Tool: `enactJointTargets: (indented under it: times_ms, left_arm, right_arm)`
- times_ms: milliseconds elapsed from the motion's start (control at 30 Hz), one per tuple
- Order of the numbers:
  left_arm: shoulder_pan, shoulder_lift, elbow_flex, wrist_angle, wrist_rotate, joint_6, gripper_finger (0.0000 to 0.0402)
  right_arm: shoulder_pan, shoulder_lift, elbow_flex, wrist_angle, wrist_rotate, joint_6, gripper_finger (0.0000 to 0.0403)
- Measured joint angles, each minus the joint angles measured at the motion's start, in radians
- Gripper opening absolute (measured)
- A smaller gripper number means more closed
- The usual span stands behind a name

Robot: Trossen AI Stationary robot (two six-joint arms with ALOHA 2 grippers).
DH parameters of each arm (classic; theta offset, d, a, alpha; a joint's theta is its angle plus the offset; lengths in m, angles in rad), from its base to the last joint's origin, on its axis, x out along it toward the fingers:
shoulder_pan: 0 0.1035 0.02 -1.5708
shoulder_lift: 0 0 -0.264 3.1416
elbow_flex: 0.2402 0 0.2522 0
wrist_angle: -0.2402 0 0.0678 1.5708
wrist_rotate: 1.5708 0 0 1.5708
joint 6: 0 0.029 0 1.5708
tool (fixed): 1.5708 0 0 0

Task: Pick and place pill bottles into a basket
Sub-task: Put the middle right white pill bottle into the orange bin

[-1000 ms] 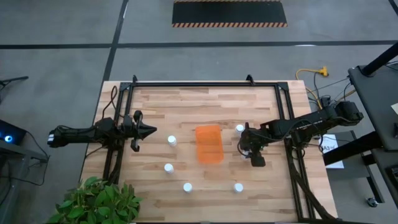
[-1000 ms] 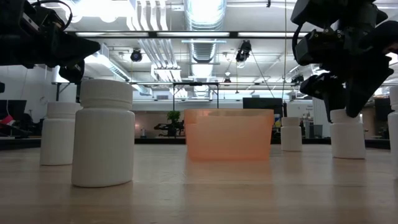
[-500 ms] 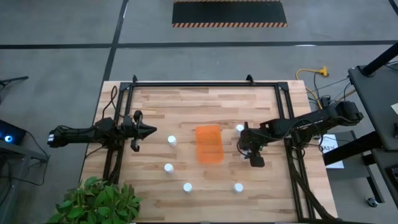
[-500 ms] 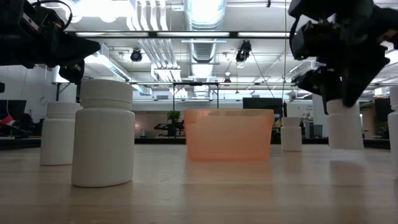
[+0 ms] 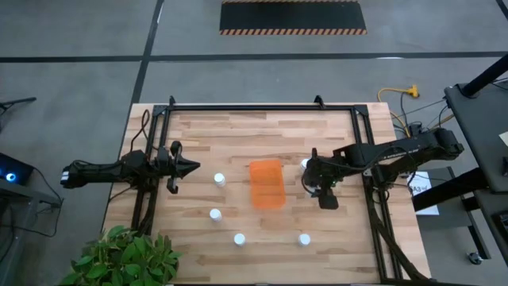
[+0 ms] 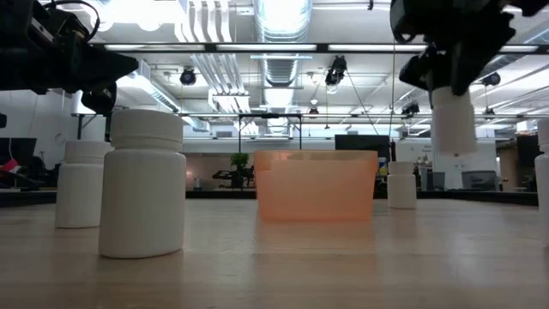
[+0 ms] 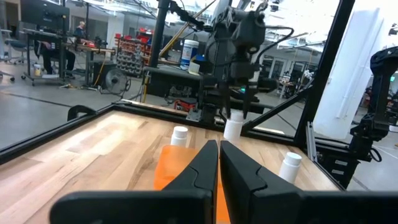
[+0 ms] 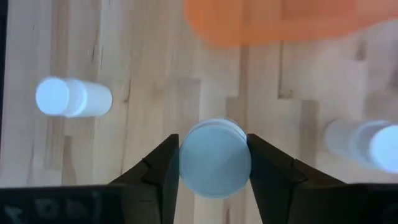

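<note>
Judging from the empty orange basket (image 5: 267, 183), no pill bottle has been placed yet. One bottle (image 6: 453, 120) is pinched between the fingers of the right gripper (image 8: 214, 163), lifted clear of the table just beside the basket. Five bottles remain standing around it. The left gripper (image 5: 190, 168) is parked, fingers pressed together.
</note>
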Motion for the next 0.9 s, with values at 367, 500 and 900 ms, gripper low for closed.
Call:
enactJointTargets:
  times_ms: [367, 500, 900]
  left_arm:
    - [0.0, 0.002, 0.0, 0.007, 0.0, 0.0, 0.0]
    - [0.0, 0.002, 0.0, 0.007, 0.0, 0.0, 0.0]
    - [0.0, 0.004, 0.0, 0.007, 0.0, 0.0, 0.0]
  right_arm:
    - [-0.001, 0.227, 0.307, -0.084, 0.01, -0.085, 0.0139]
    - [-0.002, 0.294, 0.416, -0.082, 0.031, -0.125, 0.0139]
    - [-0.012, 0.404, 0.498, -0.068, 0.025, -0.197, 0.0139]
